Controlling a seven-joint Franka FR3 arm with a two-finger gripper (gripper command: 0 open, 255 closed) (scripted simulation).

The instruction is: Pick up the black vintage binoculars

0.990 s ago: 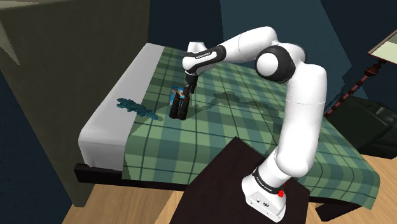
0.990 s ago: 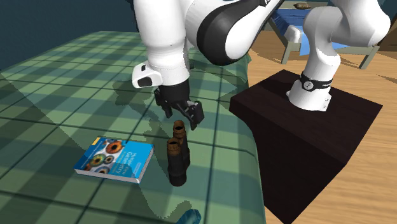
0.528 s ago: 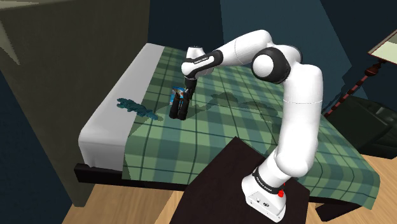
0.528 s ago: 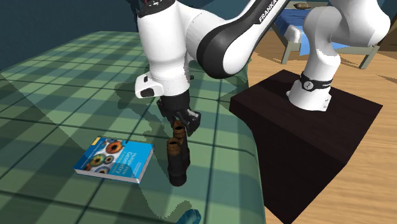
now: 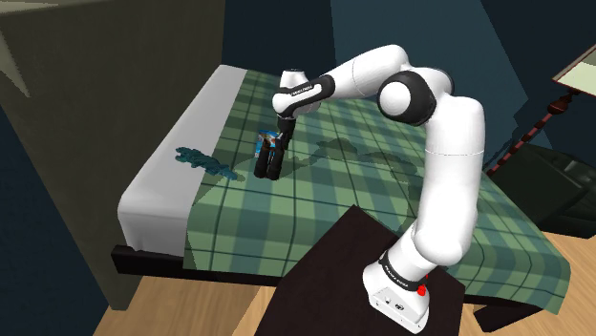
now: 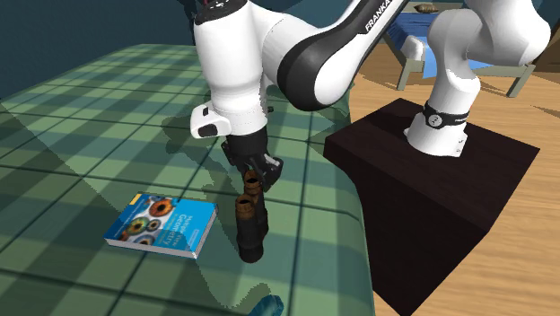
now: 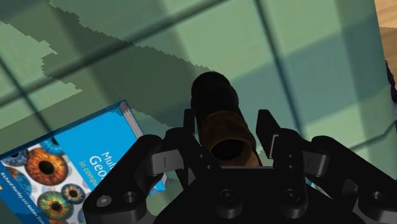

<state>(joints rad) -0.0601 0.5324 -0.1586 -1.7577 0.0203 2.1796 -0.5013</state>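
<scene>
In the shoulder view: stands high and far back, beside the dark stand (image 5: 325, 267), and looks down and left over the whole green checked bed (image 5: 363, 191). In the second exterior view: sits low and close over the bed, with the stand at its right, and looks down past the white arm (image 6: 238, 63). In the wrist view: rides on the hand, very near, and looks down past the end effector (image 7: 226, 124). Shares with both others the binoculars (image 7: 215, 95) and the blue book (image 7: 70, 165).
</scene>
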